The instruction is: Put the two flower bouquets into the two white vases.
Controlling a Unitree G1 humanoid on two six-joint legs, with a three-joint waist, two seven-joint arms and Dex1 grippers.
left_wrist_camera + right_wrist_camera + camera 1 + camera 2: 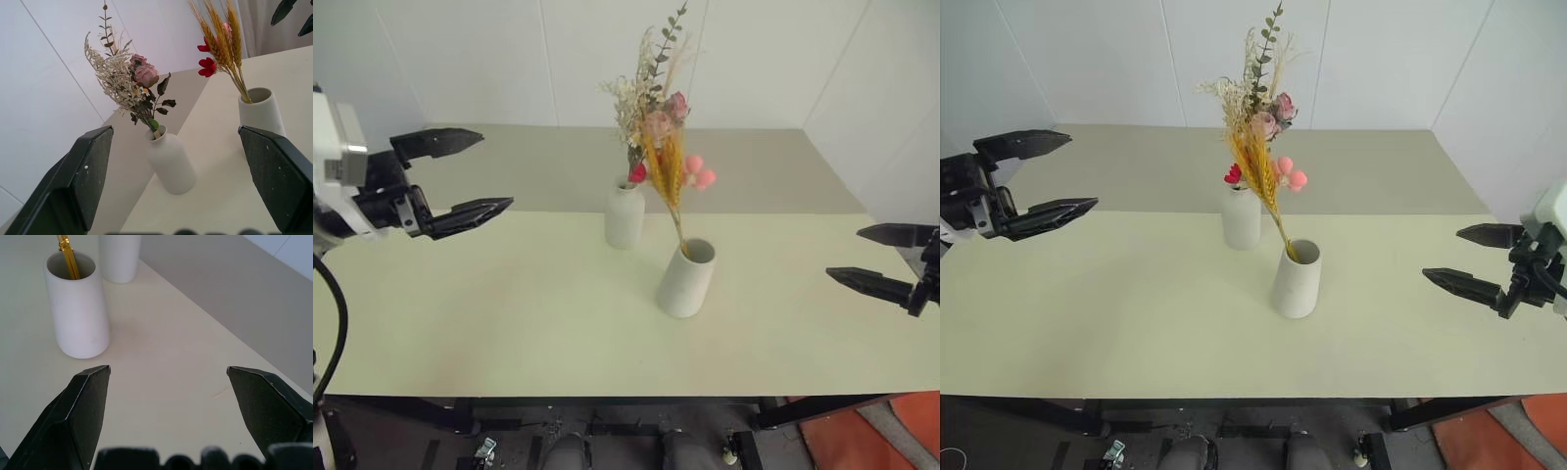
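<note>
The bushy bouquet (651, 93) of pink roses, green sprigs and cream filler stands in the bottle-shaped white vase (625, 215) at the table's middle. The slim bouquet (671, 171) with yellow stems and red-pink ball blooms leans in the wider white vase (686, 278), just in front and to the right. My left gripper (470, 174) hangs open at the left, well clear of the vases. My right gripper (867, 255) hangs open at the right edge, also apart from them. Both hold nothing.
The pale table (509, 323) has free surface all around the vases. White walls (480, 59) close the back and the right side. Below the table's front edge are dark frame bars (607, 411) and an orange patch of floor (901, 431).
</note>
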